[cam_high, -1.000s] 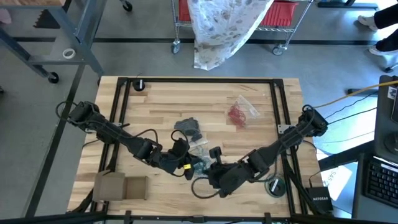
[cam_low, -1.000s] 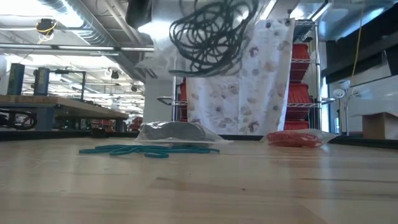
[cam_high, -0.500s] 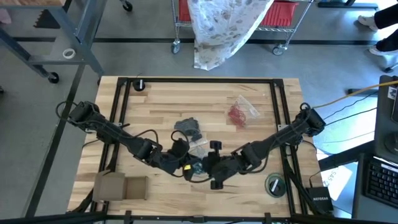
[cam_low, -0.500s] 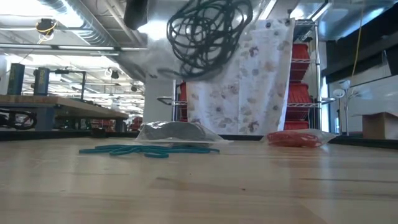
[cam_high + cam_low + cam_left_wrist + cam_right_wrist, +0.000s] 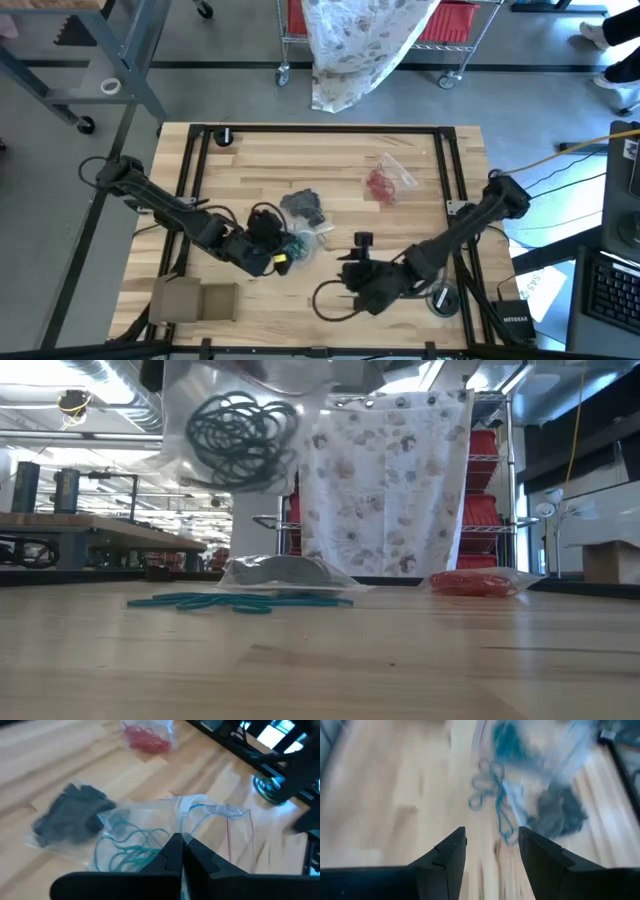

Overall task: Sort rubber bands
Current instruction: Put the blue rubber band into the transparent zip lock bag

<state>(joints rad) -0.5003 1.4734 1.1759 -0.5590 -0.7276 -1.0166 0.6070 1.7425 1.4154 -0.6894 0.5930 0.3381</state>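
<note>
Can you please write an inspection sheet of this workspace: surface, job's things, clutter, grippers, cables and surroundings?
Surface: wooden table with a dark frame.
Job's things: teal rubber bands in a clear bag held up by the left gripper; loose teal bands on the wood; bag of red bands; bag of dark bands.
Clutter: cardboard box at the near left corner; round object at the near right edge.
Grippers: left gripper shut on the clear bag; right gripper open, empty, above the wood near the loose bands.
Cables: black cable loop by the right arm.
Surroundings: wire cart with a patterned cloth; a person's shoes at the far right.
</note>
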